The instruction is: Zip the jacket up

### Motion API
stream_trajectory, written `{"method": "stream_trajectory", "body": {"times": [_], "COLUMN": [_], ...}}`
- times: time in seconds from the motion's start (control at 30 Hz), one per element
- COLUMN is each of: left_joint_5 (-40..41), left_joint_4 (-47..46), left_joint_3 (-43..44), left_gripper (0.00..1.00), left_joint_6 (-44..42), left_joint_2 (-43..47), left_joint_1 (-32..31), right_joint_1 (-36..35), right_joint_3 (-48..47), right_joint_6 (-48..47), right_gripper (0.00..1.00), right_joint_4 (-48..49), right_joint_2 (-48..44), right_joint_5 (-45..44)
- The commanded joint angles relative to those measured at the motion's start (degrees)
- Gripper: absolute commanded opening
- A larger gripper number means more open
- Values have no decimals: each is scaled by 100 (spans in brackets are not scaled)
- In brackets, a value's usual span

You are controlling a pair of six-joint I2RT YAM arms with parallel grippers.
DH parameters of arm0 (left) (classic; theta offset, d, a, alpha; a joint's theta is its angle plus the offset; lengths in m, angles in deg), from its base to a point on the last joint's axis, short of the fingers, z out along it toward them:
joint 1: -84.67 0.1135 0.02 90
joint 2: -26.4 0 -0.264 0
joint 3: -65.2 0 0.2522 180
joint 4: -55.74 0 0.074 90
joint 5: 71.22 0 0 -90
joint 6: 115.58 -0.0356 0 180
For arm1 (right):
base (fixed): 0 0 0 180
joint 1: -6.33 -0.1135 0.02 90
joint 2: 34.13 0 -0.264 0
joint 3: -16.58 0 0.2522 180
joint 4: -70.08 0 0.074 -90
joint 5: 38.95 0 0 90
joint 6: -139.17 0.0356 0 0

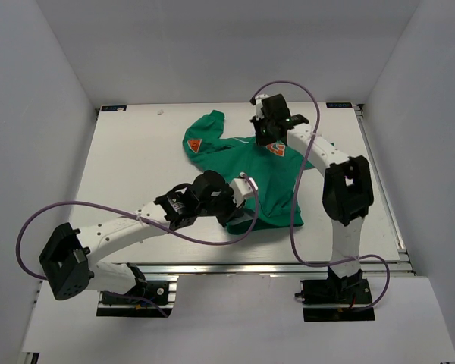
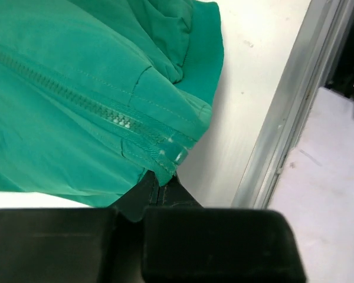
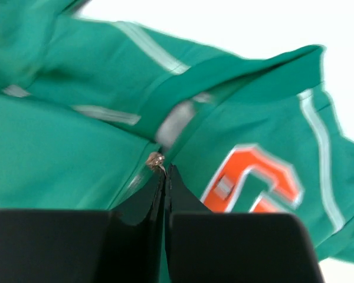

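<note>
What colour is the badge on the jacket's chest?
Orange and white badge on the green jacket; clearest in the right wrist view.

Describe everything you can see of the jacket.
The jacket is green fabric with white piping, an orange-white badge and an orange sleeve patch. It lies rumpled on the table. Its zipper looks closed where visible. The left gripper is shut on the hem at the zipper's end; the right gripper is shut beside the badge, on what looks like the pull.

The jacket (image 2: 59,147) is smooth green cloth with a faint sheen. The table (image 2: 248,88) is matt white, its rail (image 2: 283,135) brushed metal.
</note>
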State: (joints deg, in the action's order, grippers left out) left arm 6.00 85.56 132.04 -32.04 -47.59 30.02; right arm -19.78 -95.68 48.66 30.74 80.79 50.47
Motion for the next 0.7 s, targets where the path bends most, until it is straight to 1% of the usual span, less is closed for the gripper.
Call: {"method": "stream_trajectory", "body": {"times": [0.0, 0.03, 0.07, 0.13, 0.23, 0.3, 0.33, 0.43, 0.47, 0.53, 0.57, 0.63, 0.67], "left_joint_5": [-1359, -1368, -1438, -1508, -1728, -1825, -1842, -1948, -1948, -1904, -1869, -1755, -1746], "left_joint_4": [188, 161, 144, 91, -155, -112, -85, -33, -6, 12, -14, -15, -23], "left_joint_3": [-210, -263, -333, -421, -640, -676, -659, -650, -667, -746, -781, -790, -790], "left_gripper": [0, 0, 0, 0, 0, 0, 0, 0, 0, 0, 0, 0, 0], "left_joint_6": [776, 952, 1023, 1208, 1454, 1568, 1604, 1779, 1814, 1999, 2069, 2166, 2184], "left_joint_2": [325, 307, 289, 263, 245, 202, 175, 105, 105, 114, 140, 149, 140], "left_joint_1": [-160, -160, -160, -160, -160, -160, -160, -160, -160, -160, -160, -160, -160], "right_joint_1": [579, 633, 677, 756, 809, 853, 862, 897, 897, 897, 897, 888, 897], "right_joint_3": [-897, -1282, -1477, -2021, -2453, -2683, -2727, -3069, -3114, -3158, -3132, -2467, -2142], "right_joint_6": [-98, -63, -63, -132, -265, -361, -397, -415, -414, -362, -336, -248, -169], "right_gripper": [0, 0, 0, 0, 0, 0, 0, 0, 0, 0, 0, 0, 6], "right_joint_4": [1397, 1459, 1512, 1679, 2073, 2416, 2766, 3015, 3172, 3183, 3113, 3190, 3278], "right_joint_2": [547, 689, 969, 1243, 1718, 1990, 2061, 2412, 2526, 2571, 2476, 2186, 1784], "right_joint_5": [-1207, -1251, -1286, -1418, -1638, -1752, -1831, -1999, -2007, -1964, -1755, -1464, -1306]}}
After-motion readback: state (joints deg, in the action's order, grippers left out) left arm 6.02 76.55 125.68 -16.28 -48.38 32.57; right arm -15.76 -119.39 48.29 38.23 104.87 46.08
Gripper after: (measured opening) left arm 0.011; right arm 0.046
